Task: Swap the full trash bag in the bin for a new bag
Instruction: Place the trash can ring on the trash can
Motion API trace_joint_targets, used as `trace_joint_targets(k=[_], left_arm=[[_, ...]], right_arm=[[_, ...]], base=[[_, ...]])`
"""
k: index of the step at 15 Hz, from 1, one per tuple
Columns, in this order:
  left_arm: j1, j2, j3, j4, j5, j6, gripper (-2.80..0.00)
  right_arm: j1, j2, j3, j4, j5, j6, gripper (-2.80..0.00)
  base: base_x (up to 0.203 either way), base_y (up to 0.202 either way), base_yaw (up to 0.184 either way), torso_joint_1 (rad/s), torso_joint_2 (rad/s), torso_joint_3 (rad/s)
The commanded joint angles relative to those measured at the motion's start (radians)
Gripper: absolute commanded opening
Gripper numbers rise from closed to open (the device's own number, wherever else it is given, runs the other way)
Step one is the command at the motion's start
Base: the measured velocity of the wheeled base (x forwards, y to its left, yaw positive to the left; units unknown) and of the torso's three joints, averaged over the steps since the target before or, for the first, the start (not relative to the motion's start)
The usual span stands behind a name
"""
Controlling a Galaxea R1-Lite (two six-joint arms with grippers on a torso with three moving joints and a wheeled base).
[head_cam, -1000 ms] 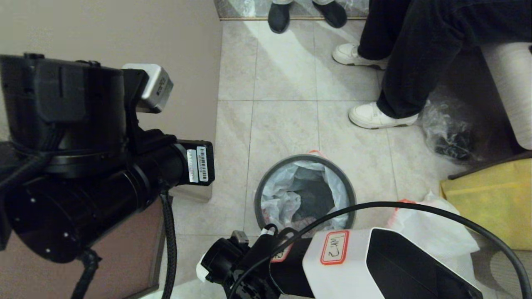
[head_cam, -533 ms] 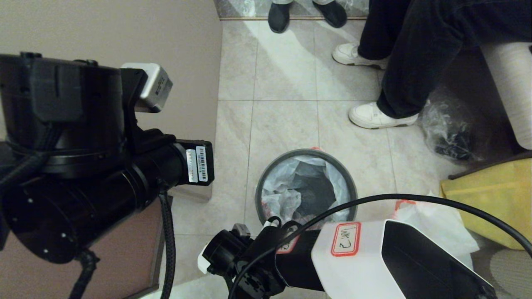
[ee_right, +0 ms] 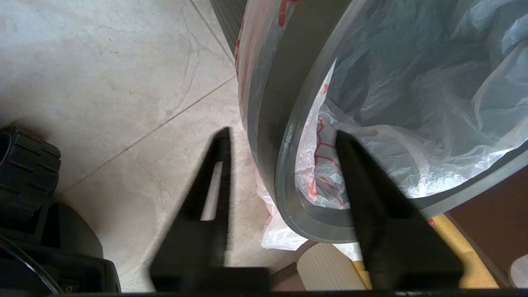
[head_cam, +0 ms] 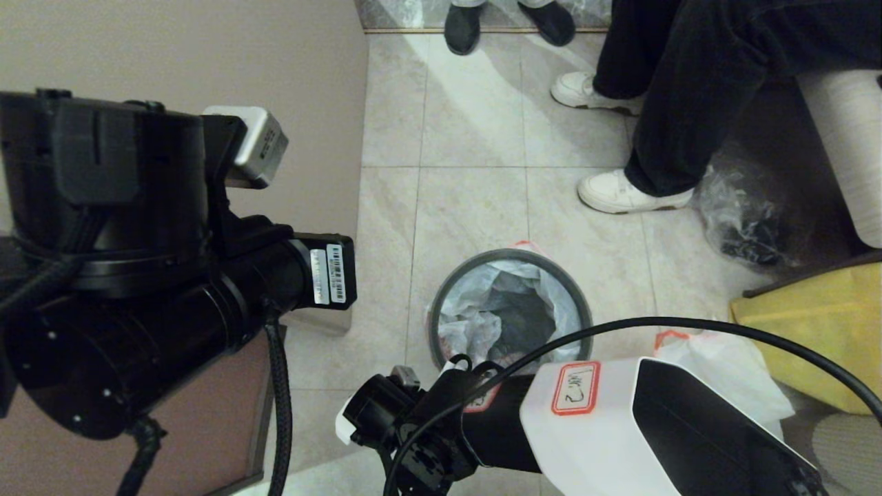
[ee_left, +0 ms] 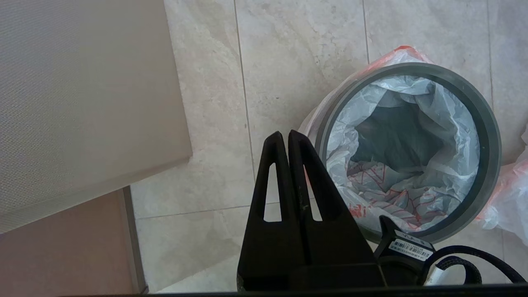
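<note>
The black bin stands on the tiled floor with its grey rim ring (head_cam: 441,303) (ee_left: 491,123) (ee_right: 284,103) seated. The new bag (head_cam: 475,317) (ee_left: 412,194) (ee_right: 412,82) lines it, white with red print, and its hem sticks out under the ring. My right gripper (ee_right: 284,133) is open and straddles the near rim, one finger outside and one inside over the bag. My left gripper (ee_left: 285,134) is shut on nothing, above the floor just left of the bin. The full trash bag (head_cam: 723,375) (ee_left: 511,194) lies right of the bin, partly hidden by my right arm.
A seated person's legs and white shoes (head_cam: 630,193) are beyond the bin, with dark shoes (head_cam: 462,27) farther back. A clear bag with dark lumps (head_cam: 744,220) and a yellow bag (head_cam: 820,324) lie at the right. A beige wall panel (head_cam: 207,55) stands on the left.
My right gripper has opened at the bin's near rim, and the right arm has shifted slightly to the right. The bin has nudged a little away. The left arm has stayed still.
</note>
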Motion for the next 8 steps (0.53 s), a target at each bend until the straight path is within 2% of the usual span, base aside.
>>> trace_joint_targets(k=[1, 5, 8], left_arm=[[0.000, 0.002, 0.000, 0.000, 0.005, -0.001, -2.80], [-0.011, -0.021, -0.004, 0.010, 0.007, 0.001, -2.80], [-0.036, -0.048, -0.005, 0.020, 0.005, 0.023, -2.80]], right_arm=[[0.002, -0.010, 0.001, 0.005, -0.001, 0.002, 0.00], [0.022, -0.058, 0.023, 0.012, 0.003, 0.072, 0.00], [0.013, -0.188, 0.158, 0.013, 0.025, 0.197, 0.00]], base=[[0.000, 0.000, 0.000, 0.000, 0.00, 0.000], [0.000, 0.000, 0.000, 0.000, 0.00, 0.000], [0.000, 0.000, 0.000, 0.000, 0.00, 0.000]])
